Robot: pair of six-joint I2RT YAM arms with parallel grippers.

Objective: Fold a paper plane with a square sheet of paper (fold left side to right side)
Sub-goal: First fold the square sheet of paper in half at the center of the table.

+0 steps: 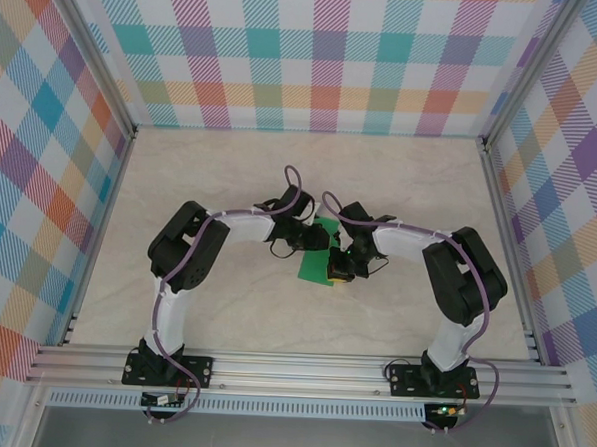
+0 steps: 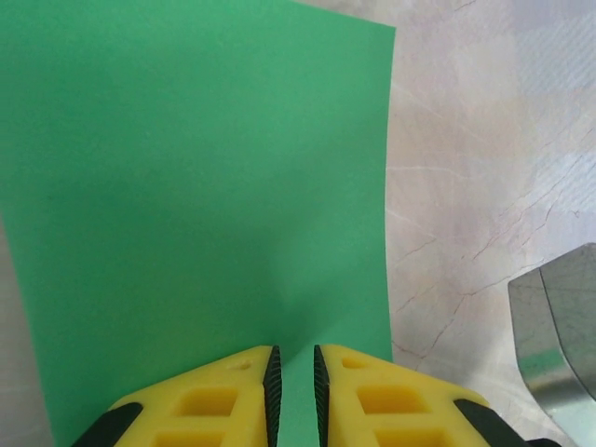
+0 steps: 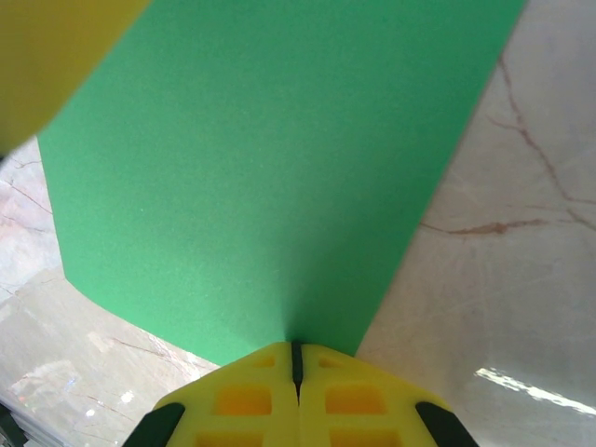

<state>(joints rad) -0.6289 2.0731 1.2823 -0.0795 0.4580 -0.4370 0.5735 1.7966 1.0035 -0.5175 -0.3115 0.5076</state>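
The right jaws pinch the square sheet of paper (image 3: 279, 168) at bottom centre. The left jaws stand narrowly apart over the sheet.

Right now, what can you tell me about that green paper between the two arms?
The green sheet of paper is thin, plain, bright and unmarked, with straight edges and a sharp corner. It sits mid-table on the marbled tabletop. The right claw is shut on one edge, which looks lifted and gently curved. The left claw sits over the sheet, jaws slightly apart, green showing in the gap.
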